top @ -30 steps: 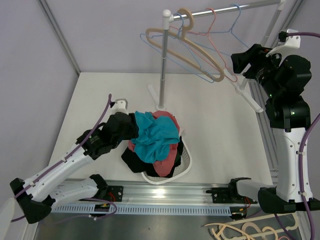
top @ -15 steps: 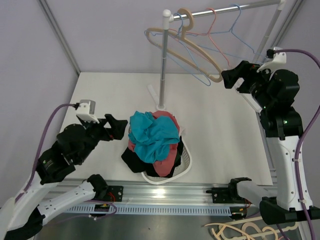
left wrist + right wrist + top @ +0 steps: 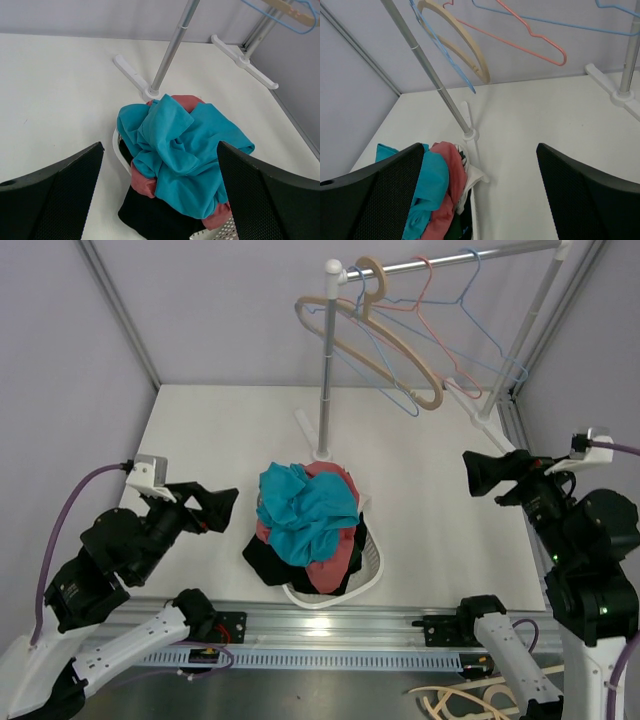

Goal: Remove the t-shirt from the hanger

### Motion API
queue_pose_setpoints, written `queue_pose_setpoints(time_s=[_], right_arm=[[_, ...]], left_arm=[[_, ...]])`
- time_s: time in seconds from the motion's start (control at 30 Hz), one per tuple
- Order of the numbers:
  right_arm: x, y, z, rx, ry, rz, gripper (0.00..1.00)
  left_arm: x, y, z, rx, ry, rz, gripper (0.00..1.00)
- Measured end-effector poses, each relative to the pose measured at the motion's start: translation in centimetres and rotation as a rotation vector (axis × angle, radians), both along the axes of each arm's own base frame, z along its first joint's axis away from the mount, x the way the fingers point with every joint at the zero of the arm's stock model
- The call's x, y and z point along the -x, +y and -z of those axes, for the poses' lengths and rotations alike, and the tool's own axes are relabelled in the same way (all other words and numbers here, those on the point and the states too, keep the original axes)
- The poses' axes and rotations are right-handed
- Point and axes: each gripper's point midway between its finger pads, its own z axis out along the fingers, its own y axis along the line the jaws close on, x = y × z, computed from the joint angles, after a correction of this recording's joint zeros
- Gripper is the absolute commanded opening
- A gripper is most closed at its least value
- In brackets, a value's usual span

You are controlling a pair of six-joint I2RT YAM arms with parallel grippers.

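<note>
A teal t-shirt (image 3: 305, 510) lies crumpled on top of a pile of red and black clothes in a white basket (image 3: 370, 565). No hanger holds it. A beige wooden hanger (image 3: 385, 350), a blue wire one (image 3: 400, 390) and a pink wire one (image 3: 445, 355) hang bare on the rail. My left gripper (image 3: 222, 508) hovers open to the left of the pile, and the t-shirt (image 3: 185, 150) shows between its fingers from above. My right gripper (image 3: 478, 472) is open over the table's right side, apart from the hangers (image 3: 465, 45) and the pile (image 3: 427, 190).
The rack's upright pole (image 3: 326, 370) stands just behind the basket, its foot (image 3: 132, 75) on the table. The rack's second foot (image 3: 480, 415) is at the back right. Loose hangers (image 3: 490, 702) lie below the front rail.
My left gripper opened and drew back up to the left. My right gripper opened and came down and forward, away from the beige hanger's end.
</note>
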Motion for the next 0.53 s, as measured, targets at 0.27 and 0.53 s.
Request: queue_pose_setpoints(time_s=[0.27, 0.53], right_arm=[[1.6, -0.5, 3.9, 0.016, 0.1, 0.018, 0.99], [2.5, -0.6, 5.6, 0.026, 0.155, 0.016, 1.0]], left_arm=[[0.7, 0.7, 1.4, -0.025, 0.005, 0.006, 1.0], [1.0, 1.2, 1.1, -0.023, -0.016, 0.006, 0.99]])
